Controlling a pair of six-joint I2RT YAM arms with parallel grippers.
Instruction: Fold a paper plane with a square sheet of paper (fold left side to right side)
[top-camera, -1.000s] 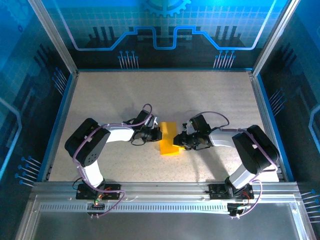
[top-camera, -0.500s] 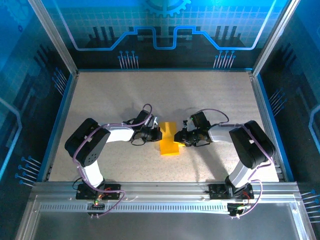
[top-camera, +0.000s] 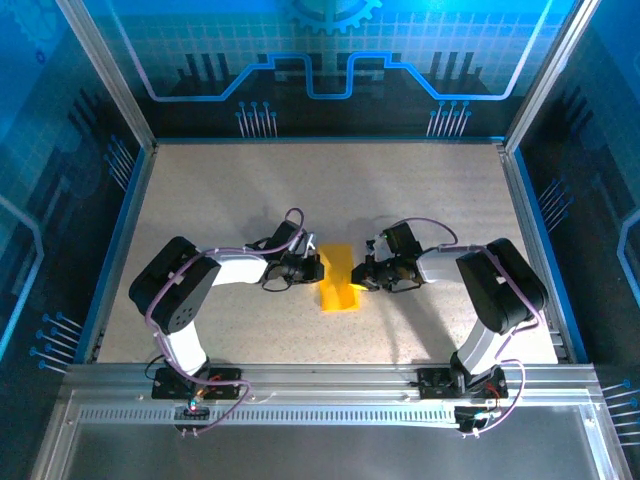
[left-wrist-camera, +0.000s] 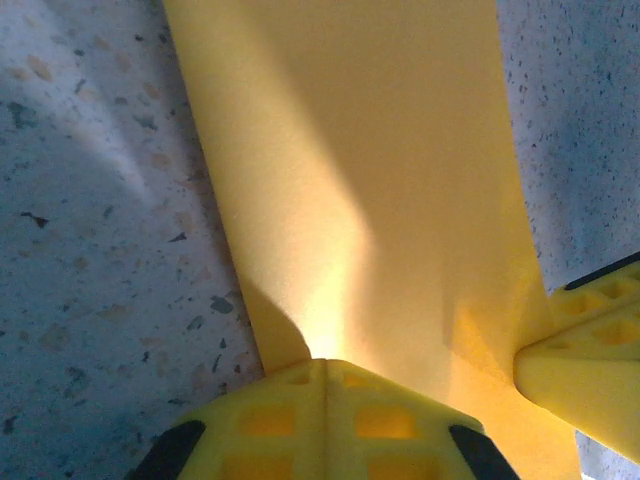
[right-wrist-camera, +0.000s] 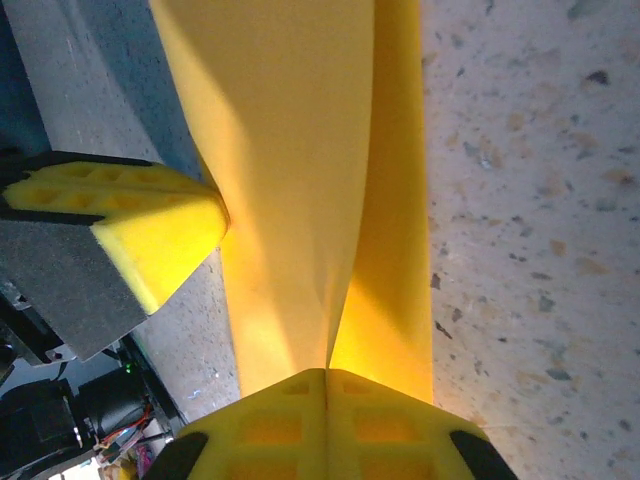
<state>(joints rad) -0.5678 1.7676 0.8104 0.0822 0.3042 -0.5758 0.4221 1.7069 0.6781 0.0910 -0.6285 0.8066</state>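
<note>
I can't read any text, label, brand or number in any of my feeds. The nearest thing to a sign is a gear emblem (top-camera: 331, 10) on the blue back panel (top-camera: 200, 60), cut off by the top edge, and it carries no lettering I can make out.
</note>
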